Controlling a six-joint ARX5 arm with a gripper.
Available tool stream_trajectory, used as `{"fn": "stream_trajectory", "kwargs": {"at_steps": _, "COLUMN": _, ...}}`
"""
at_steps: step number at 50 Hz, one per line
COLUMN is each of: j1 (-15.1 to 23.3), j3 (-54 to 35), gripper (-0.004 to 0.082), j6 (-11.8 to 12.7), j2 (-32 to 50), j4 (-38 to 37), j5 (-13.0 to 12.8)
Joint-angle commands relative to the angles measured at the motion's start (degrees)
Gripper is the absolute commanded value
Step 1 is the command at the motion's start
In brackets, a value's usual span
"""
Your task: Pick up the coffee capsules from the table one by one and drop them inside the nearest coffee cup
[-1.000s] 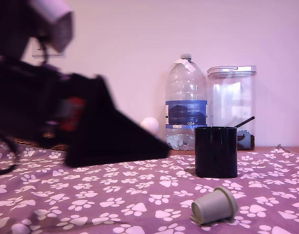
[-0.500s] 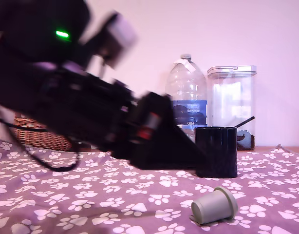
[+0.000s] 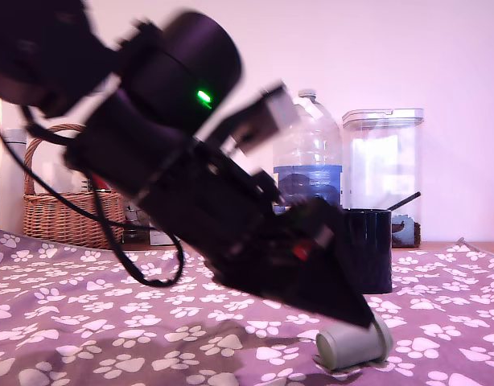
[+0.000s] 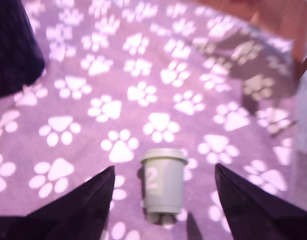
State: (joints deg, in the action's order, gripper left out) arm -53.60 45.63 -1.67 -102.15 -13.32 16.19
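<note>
A pale grey-green coffee capsule (image 3: 353,346) lies on its side on the paw-print table cloth (image 3: 150,338), near the front right of the exterior view. In the wrist view the capsule (image 4: 163,189) lies between my two dark fingertips, its flanged rim facing away from the camera. My gripper (image 4: 164,169) is open, with one finger (image 4: 88,200) on each side of the capsule and not touching it. In the exterior view the gripper (image 3: 361,318) hangs just above the capsule. The black coffee cup (image 3: 368,249) stands upright behind it, partly hidden by the arm, and the cup (image 4: 13,45) also shows in the wrist view.
A large water bottle (image 3: 307,157) and a clear plastic canister (image 3: 385,165) stand behind the cup. A wicker basket (image 3: 58,213) sits at the back on the exterior view's left. Black cables (image 3: 142,273) hang from the arm. The table's wooden edge (image 4: 273,15) shows in the wrist view.
The arm has swung from the exterior view's left to the right and dipped down, bringing the gripper over the capsule. Capsule and cup have not moved.
</note>
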Motion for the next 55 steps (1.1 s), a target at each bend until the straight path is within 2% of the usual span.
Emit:
{"fn": "stream_trajectory", "kwargs": {"at_steps": 1, "j1": -0.20, "j3": 1.31, "gripper": 0.0573, "j6": -0.28, "j2": -1.75, "j4": 1.14, "j5": -0.20}}
{"fn": "stream_trajectory", "kwargs": {"at_steps": 12, "j1": -0.81, "j3": 4.87, "gripper": 0.0571, "j6": -1.03, "j2": -4.37, "j4": 6.34, "j5": -0.22}}
{"fn": "stream_trajectory", "kwargs": {"at_steps": 21, "j1": -1.60, "j3": 4.96, "gripper": 0.0555, "j6": -1.42, "j2": -4.37, "j4": 6.58, "j5": -0.33}}
{"fn": "stream_trajectory", "kwargs": {"at_steps": 25, "j1": -1.66, "j3": 4.96, "gripper": 0.0492, "j6": -1.77, "j2": -4.37, "j4": 6.95, "j5": -0.42}}
{"fn": "stream_trajectory", "kwargs": {"at_steps": 38, "j1": -1.97, "j3": 4.96, "gripper": 0.0202, "j6": -1.81, "j2": -4.37, "j4": 7.52, "j5": -0.42}}
{"fn": "stream_trajectory", "kwargs": {"at_steps": 48, "j1": -2.08, "j3": 4.96, "gripper": 0.0091, "j6": -1.79, "j2": -4.37, "j4": 7.48, "j5": -0.35}}
{"fn": "stream_trajectory", "kwargs": {"at_steps": 55, "j1": -2.05, "j3": 4.96, "gripper": 0.0087, "j6": -1.81, "j2": -4.37, "j4": 6.86, "j5": -0.22}}
